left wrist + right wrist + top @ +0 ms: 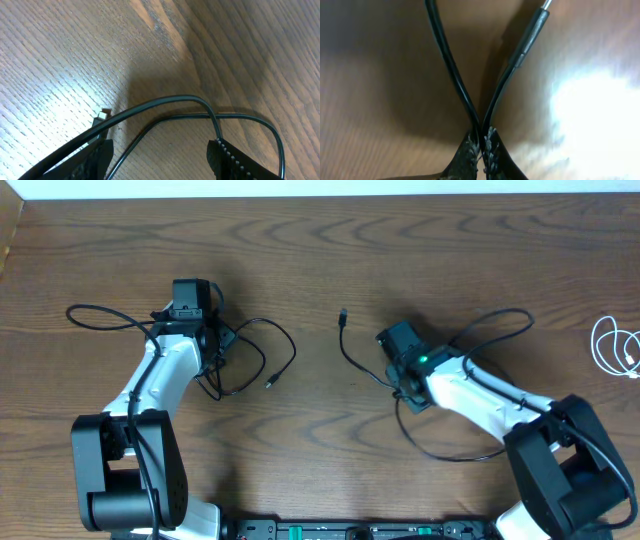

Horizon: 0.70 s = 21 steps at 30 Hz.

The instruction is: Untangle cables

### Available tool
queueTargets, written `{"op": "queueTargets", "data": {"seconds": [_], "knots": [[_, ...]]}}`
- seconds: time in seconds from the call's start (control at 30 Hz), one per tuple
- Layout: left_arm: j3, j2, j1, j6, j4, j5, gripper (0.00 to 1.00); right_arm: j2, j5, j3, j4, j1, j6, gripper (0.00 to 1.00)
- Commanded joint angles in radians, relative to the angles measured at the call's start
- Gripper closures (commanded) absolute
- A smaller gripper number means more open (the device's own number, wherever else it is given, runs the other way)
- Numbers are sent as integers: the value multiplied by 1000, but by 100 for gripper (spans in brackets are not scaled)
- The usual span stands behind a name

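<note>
Black cable (292,345): sprawled from 9 o'clock to centre of counter (320,240). White cable (612,345): coiled well apart at 3 o'clock edge.
Right gripper (482,142): clamped tight on two black strands together.
Left gripper (161,157): half-open, straddling a strand, gripping nothing.
Risk: pulling doubled strands likely cinches loop; plug (530,35) may snag.

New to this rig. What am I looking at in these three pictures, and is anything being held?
A robot's left arm and right arm work at a wooden table. The wide picture looks down from above; the other two come from a camera on each wrist. The right gripper is shut on a thin black cable near its plug end. The left gripper is open over a loop of black cord, holding nothing. A coiled white cable lies at the far right.
</note>
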Motion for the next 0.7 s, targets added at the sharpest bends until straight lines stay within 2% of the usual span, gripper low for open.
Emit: {"op": "queueTargets", "data": {"seconds": [0.0,0.1,0.27,0.5,0.67], "knots": [[9,-4,0,-5,-3,-5,35,21,34,69,-26,-69,-255,99],[9,-4,0,-5,-3,-5,35,21,24,159,-72,-108,-396,99],[9,-4,0,-5,-3,-5,35,21,66,306,-157,-158,-540,99],[9,-4,0,-5,-3,-5,35,21,233,380,-147,-260,-570,99],[9,-4,0,-5,-3,-5,35,21,271,380,-113,-376,-570,99]]}}
